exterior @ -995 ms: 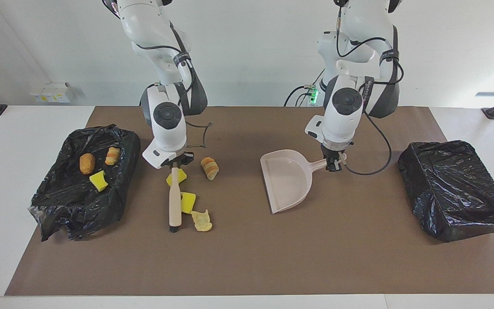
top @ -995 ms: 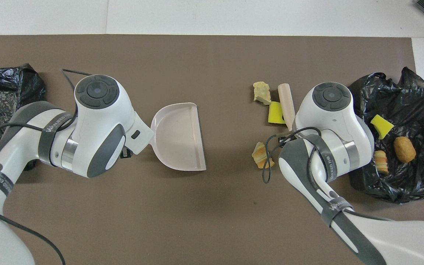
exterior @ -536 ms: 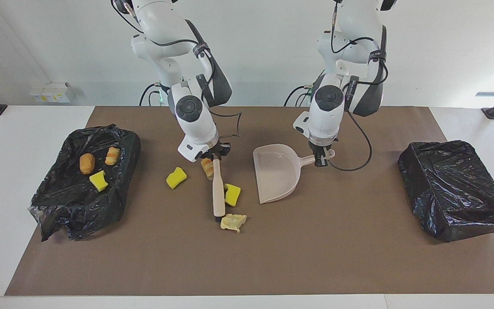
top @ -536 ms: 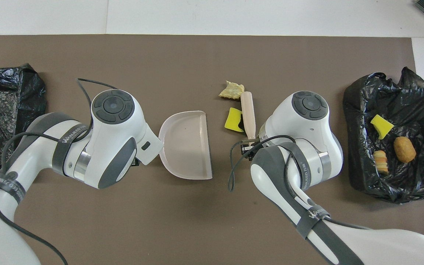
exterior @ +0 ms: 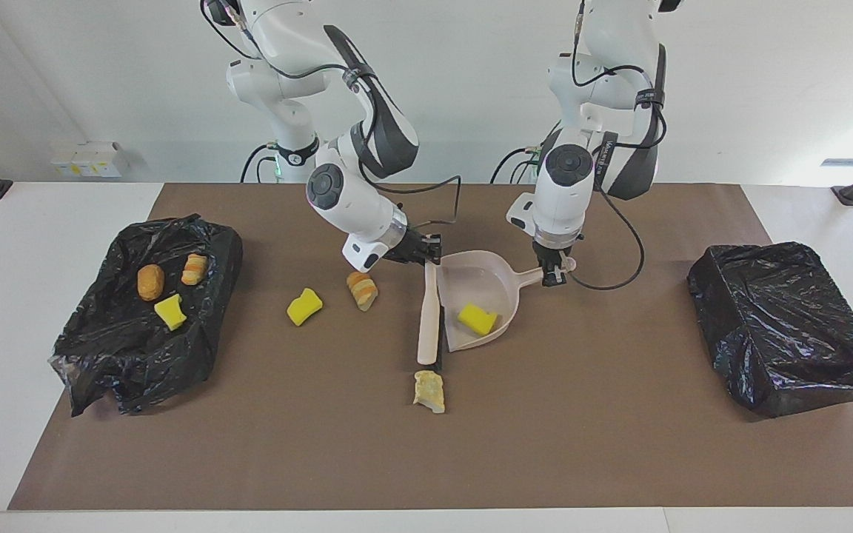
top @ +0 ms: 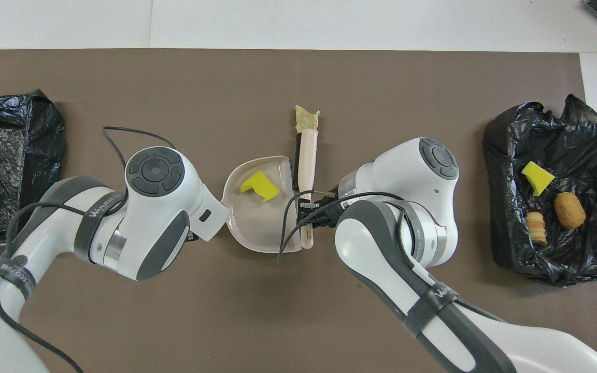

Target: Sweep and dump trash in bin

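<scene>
My right gripper (exterior: 426,255) clamps the brush (exterior: 429,318) against the dustpan (exterior: 500,285) mouth; my left gripper (exterior: 554,272) grips its handle. One yellow sponge (exterior: 477,318) lies inside; other trash (exterior: 429,391) rests on the surface (exterior: 582,429).

The dustpan (exterior: 480,305) lies on the mat (exterior: 589,437) at mid-table, its open edge toward the right arm's end. One sponge (exterior: 477,318) sits in it. The brush (exterior: 429,317) lies along that open edge, touching it. One scrap (exterior: 429,390) lies just off the brush's tip, farther from the robots. A bread chunk (exterior: 362,290) and a second sponge (exterior: 303,306) lie side by side on the mat between the brush and the open bag (exterior: 115,348) at the right arm's end, the chunk closer to the brush. In that bag lie three scraps (exterior: 150,282). A second bag (exterior: 785,326) sits at the left arm's end.
</scene>
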